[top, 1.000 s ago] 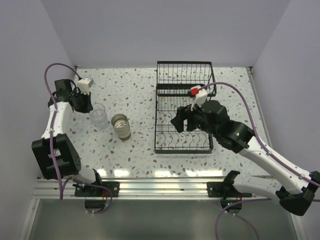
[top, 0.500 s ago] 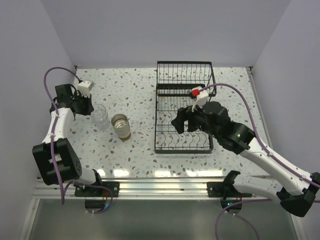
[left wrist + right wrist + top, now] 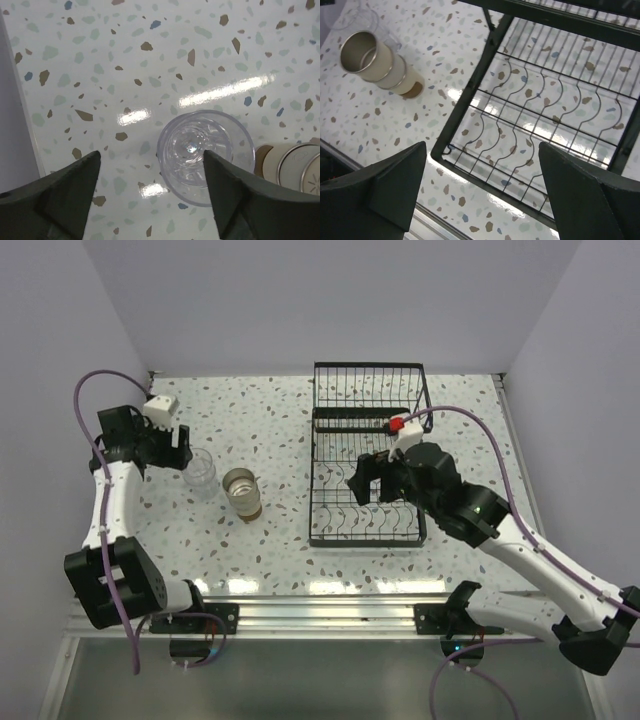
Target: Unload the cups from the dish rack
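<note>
A clear cup [image 3: 200,472] stands upright on the speckled table, with a brown cup [image 3: 241,490] just to its right. My left gripper [image 3: 178,452] hovers at the clear cup's left, open. In the left wrist view the clear cup [image 3: 205,155] sits below the right finger [image 3: 240,195], which covers part of it, and nothing is gripped. The brown cup [image 3: 295,167] shows at the right edge. The black wire dish rack [image 3: 365,455] lies at centre right. My right gripper [image 3: 368,488] hangs open over its near half. The rack's wires [image 3: 540,115] that show hold nothing, and the brown cup [image 3: 375,62] stands to the left of the rack.
A pale wall [image 3: 10,125] runs close along the left of the left gripper. The rack's taller basket section [image 3: 368,390] stands at the far end. An aluminium rail [image 3: 320,615] carries the arm bases along the table's near edge.
The left gripper has opened and drawn back a little to the left of the clear cup, which now stands free. The right gripper has opened wider over the rack.
</note>
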`<state>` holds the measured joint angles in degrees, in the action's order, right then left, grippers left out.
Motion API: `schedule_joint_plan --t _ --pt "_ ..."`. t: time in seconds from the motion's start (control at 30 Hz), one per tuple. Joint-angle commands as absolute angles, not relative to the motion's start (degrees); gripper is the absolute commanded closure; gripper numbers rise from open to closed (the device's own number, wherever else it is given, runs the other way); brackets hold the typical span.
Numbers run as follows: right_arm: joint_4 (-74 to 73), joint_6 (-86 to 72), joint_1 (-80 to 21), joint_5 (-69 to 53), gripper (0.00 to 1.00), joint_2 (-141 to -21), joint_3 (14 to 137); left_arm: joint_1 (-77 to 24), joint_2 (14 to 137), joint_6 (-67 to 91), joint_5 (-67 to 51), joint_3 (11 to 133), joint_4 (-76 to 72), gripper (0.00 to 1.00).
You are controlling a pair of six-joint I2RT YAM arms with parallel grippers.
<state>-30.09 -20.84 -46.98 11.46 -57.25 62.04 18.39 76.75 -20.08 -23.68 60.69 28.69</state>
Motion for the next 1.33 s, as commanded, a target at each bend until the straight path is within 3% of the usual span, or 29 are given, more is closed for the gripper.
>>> schedule_joint_plan --t 0.0,0.07,0.5,0.83,1.3 --pt "-33.9 -23.0 -43.1 17.6 0.02 -56.4 61.5 20.9 72.8 -18.5 -23.6 66.4 30.4 0.08" --pt "-35.9 -23.2 -39.9 17.3 0.02 -55.1 59.8 22.1 72.3 -18.6 -23.9 68.5 32.9 0.00" --pt "-32.3 -22.9 -0.2 5.5 0.02 -51.5 47.8 37.8 72.6 -22.7 -22.2 70.0 37.9 0.00" --pt "-34.9 -26.4 1.5 13.7 0.02 -53.3 48.5 37.7 72.2 -25.5 -18.6 62.5 35.2 0.00" --pt "-31.0 -27.0 1.5 12.0 0.02 -49.5 45.8 34.9 73.5 -25.9 -17.8 60.6 35.0 0.00"
